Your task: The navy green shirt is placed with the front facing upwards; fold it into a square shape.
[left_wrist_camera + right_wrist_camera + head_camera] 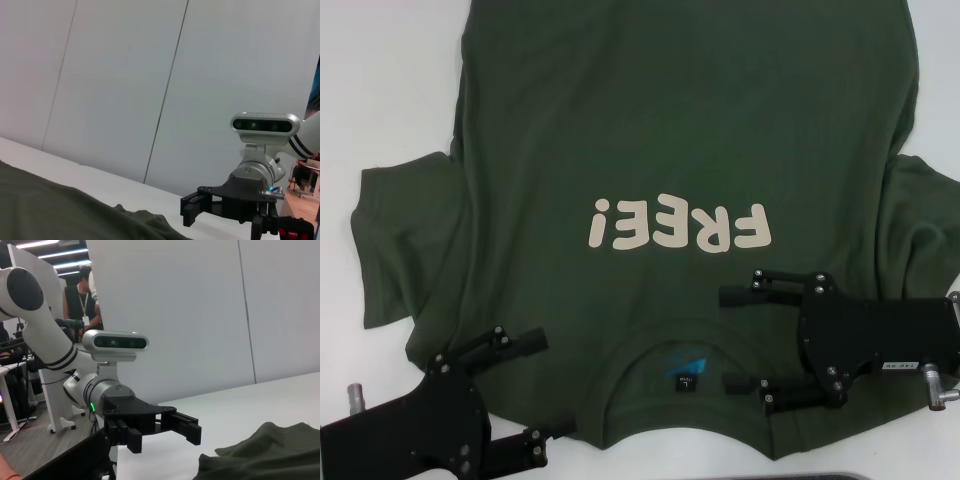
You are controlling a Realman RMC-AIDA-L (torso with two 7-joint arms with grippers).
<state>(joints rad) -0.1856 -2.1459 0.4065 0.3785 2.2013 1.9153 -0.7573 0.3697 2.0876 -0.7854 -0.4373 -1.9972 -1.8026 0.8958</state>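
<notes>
Head view, nearest first: the left hand [525,395] is spread wide beside the collar [685,335], over the shoulder on the robot's left. The right hand [745,340] on the collar's other side is likewise spread and holds nothing. The navy green shirt [650,130] lies flat on the white counter [380,90], lettering [677,225] up, hem farthest from the collar. Judged soft, light and limp; grip the shoulder seams beside the collar.

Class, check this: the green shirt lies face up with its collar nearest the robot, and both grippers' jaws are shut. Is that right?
Not quite. The head view shows the navy green shirt face up, collar nearest the robot, but the left gripper and right gripper both have open jaws.
</notes>
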